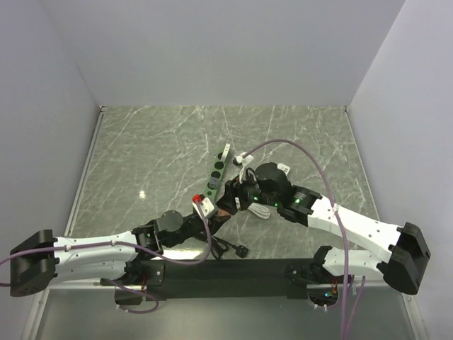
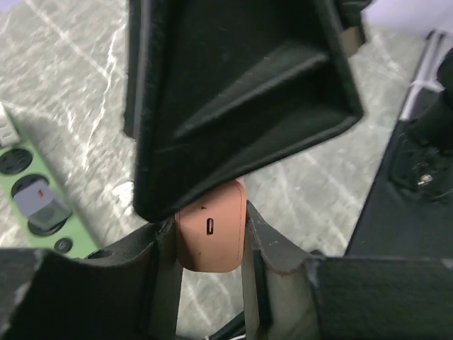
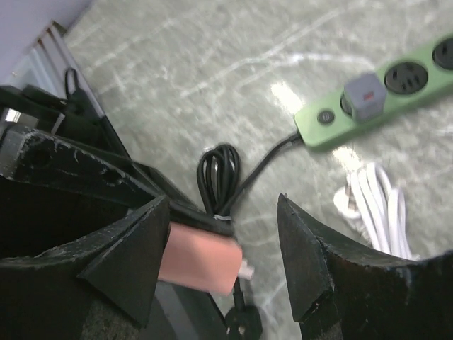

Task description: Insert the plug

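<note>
The plug [image 2: 211, 237] is a salmon-pink adapter block with a small slot in its face. My left gripper [image 2: 210, 244] is shut on it, one finger [image 2: 260, 244] pressed against each side. In the right wrist view the plug [image 3: 199, 258] lies beside the left finger of my right gripper [image 3: 223, 219], whose jaws stand wide apart around it without gripping. From above, both grippers meet over the plug [image 1: 225, 211], just right of the near end of the green power strip [image 1: 214, 178]. A grey adapter [image 3: 364, 95] fills one of the strip's sockets.
A bundled black cord [image 3: 219, 173] runs from the strip's end, and its black plug [image 1: 243, 250] lies near the arm bases. A coiled white cable [image 3: 375, 205] lies beside the strip. White walls enclose the marble tabletop [image 1: 156, 142].
</note>
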